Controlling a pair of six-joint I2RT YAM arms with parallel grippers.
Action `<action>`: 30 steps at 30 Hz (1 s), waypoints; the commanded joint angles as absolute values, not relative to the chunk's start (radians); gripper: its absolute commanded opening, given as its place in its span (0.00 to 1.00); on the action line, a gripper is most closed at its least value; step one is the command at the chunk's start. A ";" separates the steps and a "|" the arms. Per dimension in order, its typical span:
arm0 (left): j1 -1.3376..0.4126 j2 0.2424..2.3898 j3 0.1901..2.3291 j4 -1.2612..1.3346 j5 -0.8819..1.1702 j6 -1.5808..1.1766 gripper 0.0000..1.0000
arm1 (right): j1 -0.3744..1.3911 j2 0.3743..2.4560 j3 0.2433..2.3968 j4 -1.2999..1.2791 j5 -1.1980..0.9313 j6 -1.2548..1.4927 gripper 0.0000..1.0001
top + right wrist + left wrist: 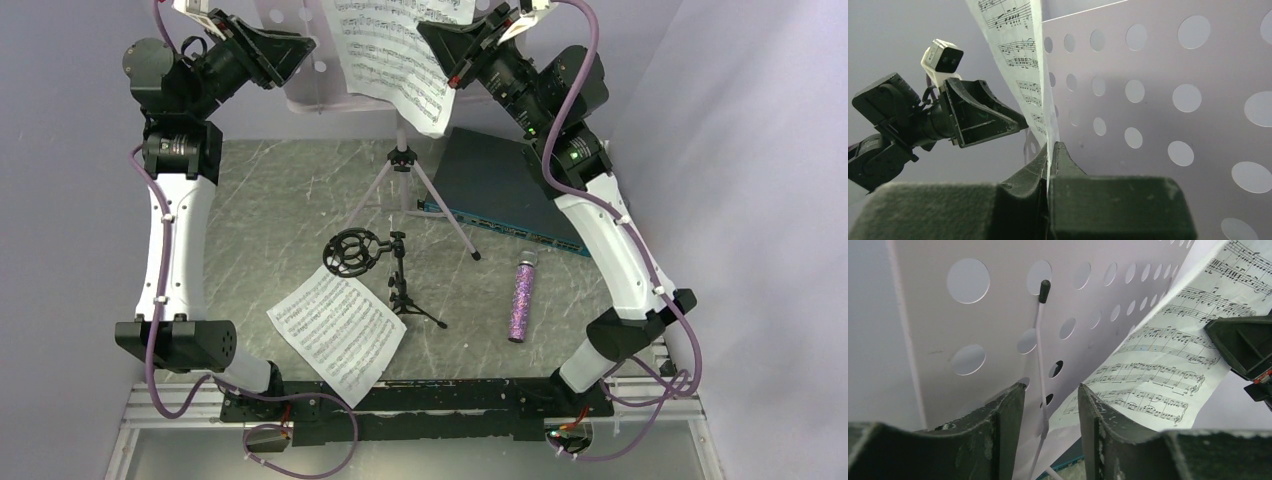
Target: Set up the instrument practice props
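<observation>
Two arms meet at the far end of the bench, up at the pale lilac perforated music stand on its tripod. Your right gripper is clenched on the edge of a white sheet-music page. The page hangs just in front of the stand's face, long axis running top to bottom, its lower corner drooping past the ledge toward the right. Your left gripper is released, jaws apart, with the stand's thin white page-holder wire upright between them; contact cannot be told. The panel lies just on the far side of the page, so the coming move likely turns on laying the sheet flat against it and under that wire. The left arm is nearer the wire; the right has the paper. Waiting on the bench are a second white sheet-music page near the bases, a small black tripod stand with ring mount just beyond it, and a glittery purple microphone lying to the right, near a flat dark grey-teal box.
</observation>
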State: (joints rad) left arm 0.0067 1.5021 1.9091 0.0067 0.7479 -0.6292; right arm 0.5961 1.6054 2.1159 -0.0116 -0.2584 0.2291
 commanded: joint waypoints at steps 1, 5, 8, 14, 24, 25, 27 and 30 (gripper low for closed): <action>0.005 1.480 1.897 0.067 0.720 -0.626 0.45 | 0.592 1.607 2.163 0.076 -0.232 0.233 0.00; 0.005 1.477 1.878 0.108 0.732 -0.640 0.43 | 0.591 1.623 2.175 0.091 -0.230 0.233 0.00; 0.005 1.494 1.898 0.103 0.747 -0.651 0.42 | 0.591 1.637 2.186 0.102 -0.236 0.239 0.00; -0.023 1.491 1.875 0.162 0.770 -0.675 0.40 | 0.591 1.673 2.216 0.119 -0.250 0.251 0.00; -0.030 1.495 1.877 0.139 0.754 -0.653 0.24 | 0.591 1.726 2.263 0.124 -0.242 0.267 0.00; -0.030 1.492 1.875 0.136 0.747 -0.648 0.24 | 0.591 1.731 2.270 0.121 -0.242 0.267 0.00; -0.030 1.492 1.873 0.127 0.738 -0.639 0.31 | 0.591 1.736 2.277 0.115 -0.238 0.264 0.00; -0.032 1.499 1.869 0.130 0.733 -0.640 0.39 | 0.591 1.725 2.258 0.120 -0.223 0.256 0.00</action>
